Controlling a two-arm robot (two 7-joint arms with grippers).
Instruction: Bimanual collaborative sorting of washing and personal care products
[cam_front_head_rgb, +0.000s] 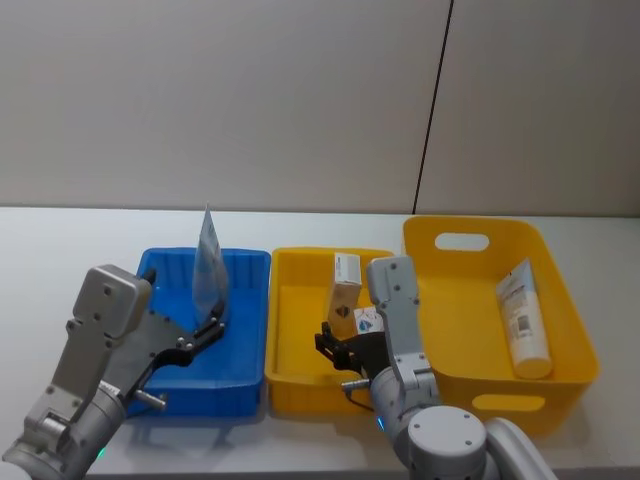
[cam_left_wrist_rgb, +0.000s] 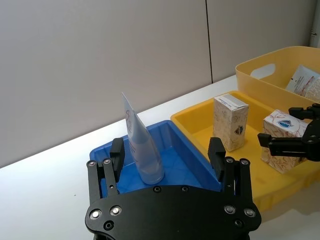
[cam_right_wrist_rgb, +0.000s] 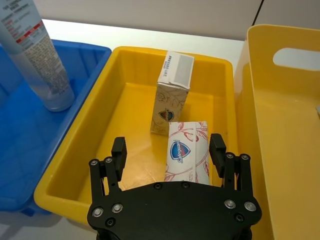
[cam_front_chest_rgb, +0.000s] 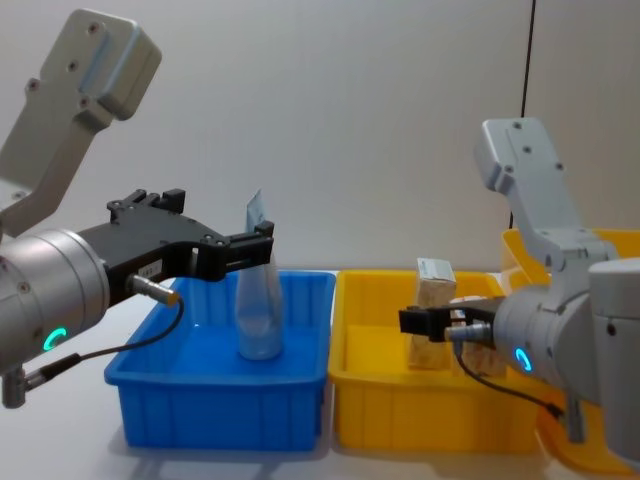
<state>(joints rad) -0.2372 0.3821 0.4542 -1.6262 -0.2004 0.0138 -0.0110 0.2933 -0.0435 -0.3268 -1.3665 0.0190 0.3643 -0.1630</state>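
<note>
— Two grippers are at work. What is the left gripper (cam_left_wrist_rgb: 170, 157) doing?

— Its fingers are spread wide apart, and they hold nothing. A tall pale-blue pouch (cam_left_wrist_rgb: 140, 146) stands upright between them, in the middle of the left wrist view. It stands inside the blue bin (cam_front_head_rgb: 243, 345), which sits at the lower left of the head view.

— And the right gripper (cam_right_wrist_rgb: 169, 152)?

— Its fingers are apart too, low in the right wrist view. A small cream carton (cam_right_wrist_rgb: 186, 151) with a blue-and-red emblem stands between them, but the fingers do not press on it. Just behind it stands a second carton (cam_right_wrist_rgb: 172, 93), taller, with a grey top — the two are very close, maybe touching.

— Where are both cartons?

— Inside the small yellow bin (cam_front_head_rgb: 291, 335), at the lower middle of the head view, right beside the blue bin.

— Anything else?

— Yes — another pale product (cam_front_head_rgb: 524, 317) leans in the big yellow bin (cam_front_head_rgb: 566, 285), at the right of the head view.
</note>
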